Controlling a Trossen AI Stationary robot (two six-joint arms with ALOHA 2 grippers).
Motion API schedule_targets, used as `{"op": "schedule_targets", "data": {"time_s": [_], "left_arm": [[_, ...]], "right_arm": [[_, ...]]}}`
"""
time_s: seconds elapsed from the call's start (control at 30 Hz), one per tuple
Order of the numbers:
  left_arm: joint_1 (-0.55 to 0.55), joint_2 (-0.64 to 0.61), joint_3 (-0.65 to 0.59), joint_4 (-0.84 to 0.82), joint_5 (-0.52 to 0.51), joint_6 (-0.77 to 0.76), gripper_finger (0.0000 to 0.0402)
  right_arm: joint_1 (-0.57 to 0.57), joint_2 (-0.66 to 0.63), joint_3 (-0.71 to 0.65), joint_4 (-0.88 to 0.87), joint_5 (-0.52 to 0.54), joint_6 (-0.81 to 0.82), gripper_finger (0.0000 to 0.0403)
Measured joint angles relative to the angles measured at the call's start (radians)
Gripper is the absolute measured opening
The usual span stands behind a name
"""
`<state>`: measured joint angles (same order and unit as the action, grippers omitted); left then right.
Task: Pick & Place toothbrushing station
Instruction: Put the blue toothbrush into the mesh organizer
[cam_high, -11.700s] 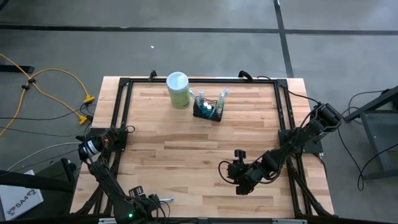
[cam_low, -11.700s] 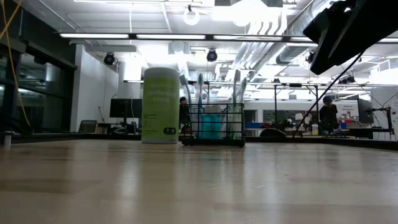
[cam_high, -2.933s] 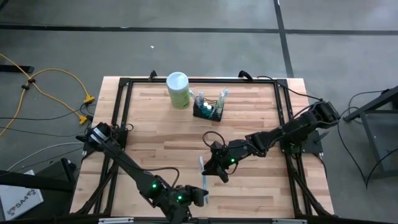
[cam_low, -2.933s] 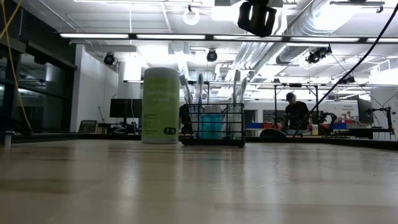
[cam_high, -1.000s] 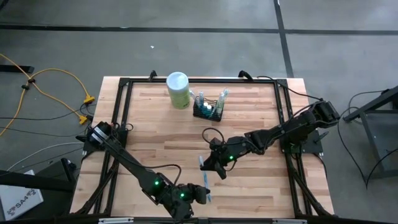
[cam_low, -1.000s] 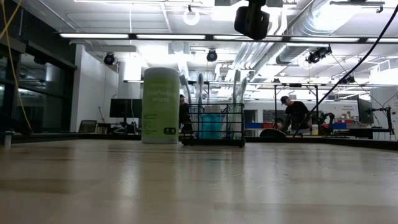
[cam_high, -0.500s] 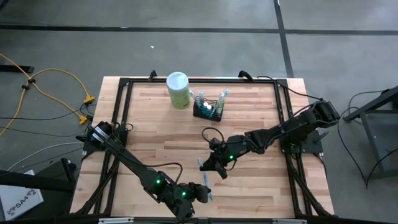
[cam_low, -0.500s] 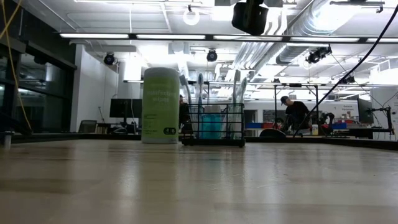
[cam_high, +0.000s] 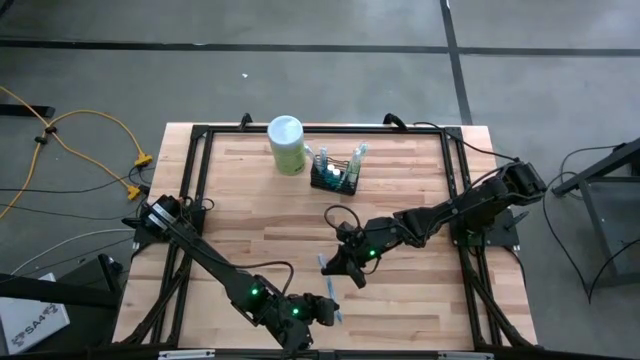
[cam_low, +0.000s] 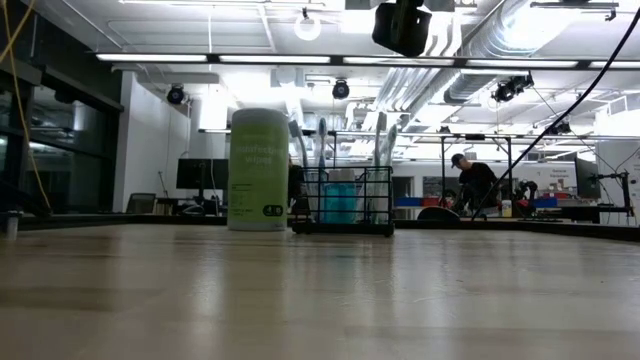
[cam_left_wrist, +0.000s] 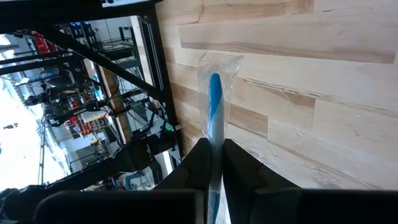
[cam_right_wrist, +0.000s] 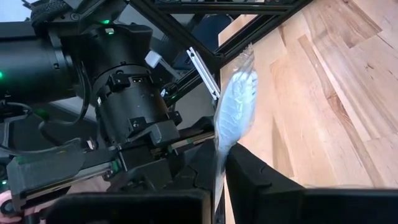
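On the wooden table (cam_high: 260, 230) you find the toothbrushing station (cam_high: 334, 177) at the far edge (beside a green canister (cam_high: 286, 145)). Left gripper (cam_high: 328, 308) and right gripper (cam_high: 333, 266) both pinch one wrapped toothbrush (cam_left_wrist: 214, 106).

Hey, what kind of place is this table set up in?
Probably a robotics lab or workshop. The wooden table sits on bare concrete floor, and beyond it are exposed ceiling ducts, strip lights and a person at cluttered benches.
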<state>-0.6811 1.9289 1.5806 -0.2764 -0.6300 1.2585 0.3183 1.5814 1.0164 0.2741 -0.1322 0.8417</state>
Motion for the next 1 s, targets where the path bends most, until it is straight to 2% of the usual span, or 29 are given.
{"op": "schedule_targets", "data": {"time_s": [0.3, 0.6, 1.0], "left_arm": [[0.005, -0.001, 0.0, 0.031, 0.022, -0.123, 0.0078], [0.005, 0.0, 0.0, 0.024, 0.036, -0.13, 0.0124], [-0.005, 0.0, 0.0, 0.023, 0.047, -0.13, 0.0136]], "right_arm": [[0.001, -0.001, -0.003, -0.009, -0.003, -0.013, 0.0013], [0.0, -0.001, -0.003, -0.003, -0.001, -0.009, 0.0013], [0.0, -0.001, -0.003, -0.001, -0.001, -0.008, 0.0013]]}}
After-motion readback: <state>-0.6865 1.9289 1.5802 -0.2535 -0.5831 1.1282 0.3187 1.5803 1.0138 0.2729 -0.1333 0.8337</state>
